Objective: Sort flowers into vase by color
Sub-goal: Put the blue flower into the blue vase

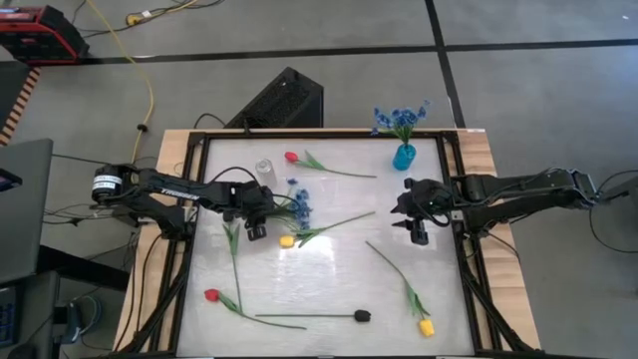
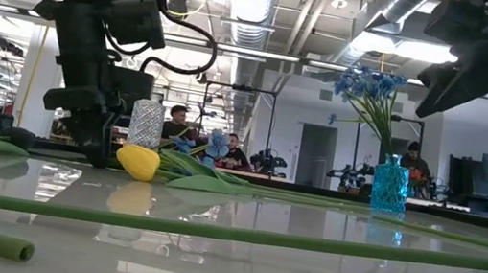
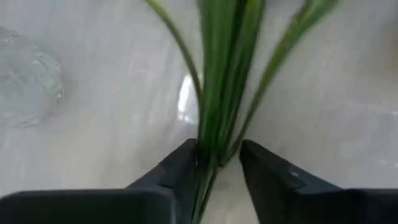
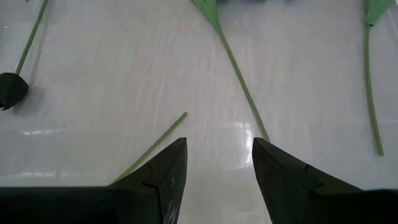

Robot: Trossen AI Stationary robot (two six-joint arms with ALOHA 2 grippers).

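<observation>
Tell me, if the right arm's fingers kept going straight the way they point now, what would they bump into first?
Probably the bare tabletop. The right gripper is open, pointing down at the white surface; the nearest thing ahead is a thin green stem, slightly off the line. Depth is hard to judge.

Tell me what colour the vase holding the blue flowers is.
The vase is teal blue glass, clearest in the low view; the blue flowers stand in it.

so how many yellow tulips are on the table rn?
2. One yellow tulip lies mid-table beside the left gripper, near the blue sprig. The other yellow tulip lies at the near right corner. None appears hidden.
</observation>
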